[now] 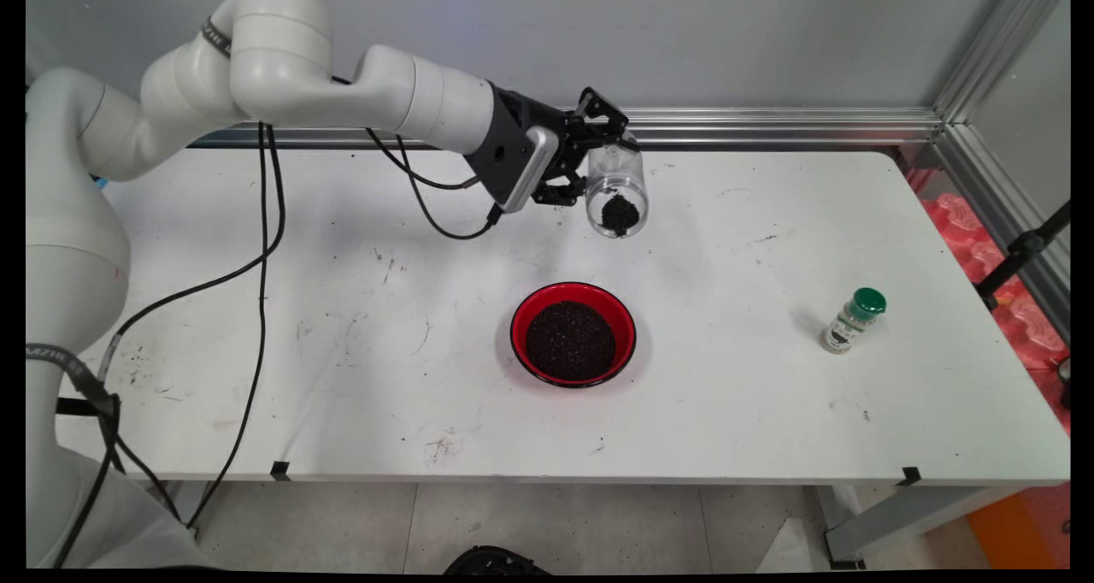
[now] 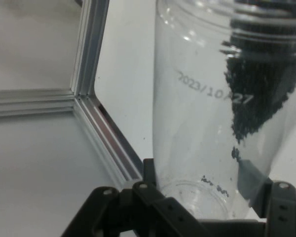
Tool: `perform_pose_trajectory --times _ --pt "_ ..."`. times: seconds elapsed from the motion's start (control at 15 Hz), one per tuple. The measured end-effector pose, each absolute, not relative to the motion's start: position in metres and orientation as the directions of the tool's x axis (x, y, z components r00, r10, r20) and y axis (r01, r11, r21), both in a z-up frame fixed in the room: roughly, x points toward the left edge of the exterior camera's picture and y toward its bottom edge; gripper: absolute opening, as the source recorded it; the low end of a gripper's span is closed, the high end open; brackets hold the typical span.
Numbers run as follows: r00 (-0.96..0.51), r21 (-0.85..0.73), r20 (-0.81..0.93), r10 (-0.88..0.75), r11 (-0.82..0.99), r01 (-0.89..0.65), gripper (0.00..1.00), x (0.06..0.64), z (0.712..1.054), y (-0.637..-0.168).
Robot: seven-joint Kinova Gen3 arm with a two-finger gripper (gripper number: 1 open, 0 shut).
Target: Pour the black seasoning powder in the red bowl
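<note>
My gripper [image 1: 608, 157] is shut on a clear plastic jar [image 1: 616, 193], held in the air above the table's back middle. The jar hangs tilted with its mouth down and toward the camera, and a clump of small black grains [image 1: 620, 213] lies near the mouth. Below and a little nearer stands a red bowl [image 1: 526, 326] with a black outer rim, filled with the same black grains [image 1: 570, 340]. In the hand view the jar [image 2: 207, 138] fills the middle between my fingers [image 2: 150, 180], with black grains [image 2: 259, 84] gathered in its far end and a printed date on its wall.
A small spice bottle with a green cap [image 1: 852, 320] stands at the table's right. Black cables [image 1: 256, 284] hang from the arm over the left half of the table. An aluminium rail [image 1: 769, 126] runs along the wall behind.
</note>
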State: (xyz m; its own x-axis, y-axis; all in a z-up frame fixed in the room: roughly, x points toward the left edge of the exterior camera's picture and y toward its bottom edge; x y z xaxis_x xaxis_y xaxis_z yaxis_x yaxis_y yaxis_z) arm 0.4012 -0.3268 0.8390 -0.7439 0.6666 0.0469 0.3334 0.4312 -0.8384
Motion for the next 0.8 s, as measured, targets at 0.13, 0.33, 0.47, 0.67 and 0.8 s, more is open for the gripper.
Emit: perform_pose_trajectory --times 0.13,0.33,0.47,0.67,0.8 --pt "-0.752 -0.828 0.097 0.652 0.472 0.302 0.0 0.401 0.84 -0.332" --pt "-0.763 -0.801 0.186 0.619 0.545 0.246 0.0 0.401 0.842 -0.342" --pt "-0.768 -0.78 0.239 0.594 0.588 0.213 0.0 0.4 0.843 -0.348" --pt "-0.773 -0.748 0.302 0.558 0.641 0.17 0.0 0.4 0.842 -0.356" --pt "-0.773 -0.726 0.338 0.537 0.672 0.149 0.0 0.399 0.84 -0.36"
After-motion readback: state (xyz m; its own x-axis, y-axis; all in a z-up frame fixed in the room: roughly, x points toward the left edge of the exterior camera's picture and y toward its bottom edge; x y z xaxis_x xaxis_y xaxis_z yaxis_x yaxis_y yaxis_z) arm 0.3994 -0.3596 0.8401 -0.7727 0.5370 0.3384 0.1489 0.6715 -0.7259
